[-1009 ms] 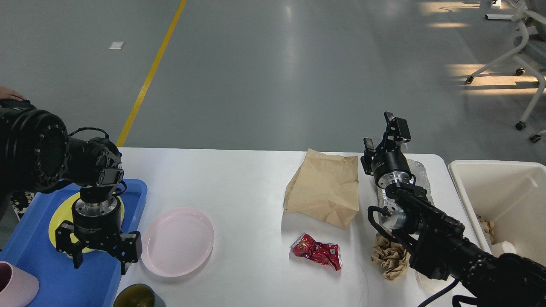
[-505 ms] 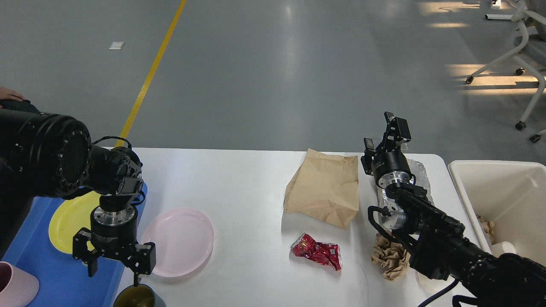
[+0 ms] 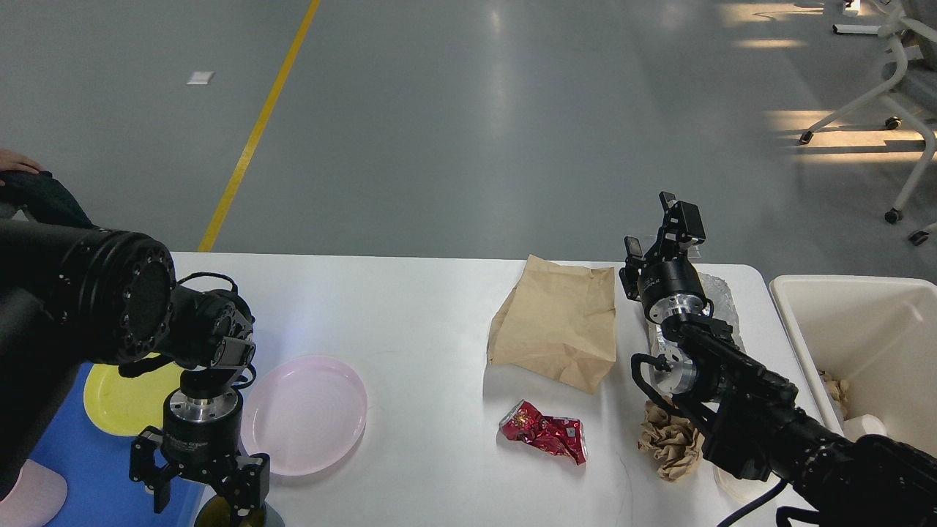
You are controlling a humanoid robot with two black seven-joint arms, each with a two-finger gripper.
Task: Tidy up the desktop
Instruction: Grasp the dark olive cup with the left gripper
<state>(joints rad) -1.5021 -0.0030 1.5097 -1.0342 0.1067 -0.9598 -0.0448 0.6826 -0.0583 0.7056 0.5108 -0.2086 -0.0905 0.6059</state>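
Nearest, at the left bottom edge, a dark cup (image 3: 238,516) shows only its rim, and a pink cup (image 3: 29,498) sits on the blue tray (image 3: 95,468) at the near left corner. The left gripper (image 3: 198,490) hangs fingers-down directly over the dark cup's rim, straddling the tray's right edge; its jaws are spread and hold nothing. A yellow plate (image 3: 121,399) lies on the tray, partly hidden by the left arm. Just right of the tray, a pink plate (image 3: 304,413) rests flat on the desktop (image 3: 410,322), the white tabletop that fills the middle of the view from the tray to the bin. Right of centre, a crushed red wrapper (image 3: 545,432) lies on the desktop, with a crumpled brown paper ball (image 3: 666,443) near it on the right, partly under the right arm. Farther back, a flattened brown paper bag (image 3: 560,329) lies between the wrapper and the far edge. A clear plastic container (image 3: 721,296) sits on the far right of the desktop, mostly hidden by the right arm. The right gripper (image 3: 659,227) points away, about level, over the far edge, beside the bag's far right corner; its jaws stand apart and empty. Off the desktop's right end stands a cream bin (image 3: 842,315) with crumpled scraps inside. Beyond lie grey floor, a yellow line (image 3: 260,124), and chair legs (image 3: 897,110) at far right.
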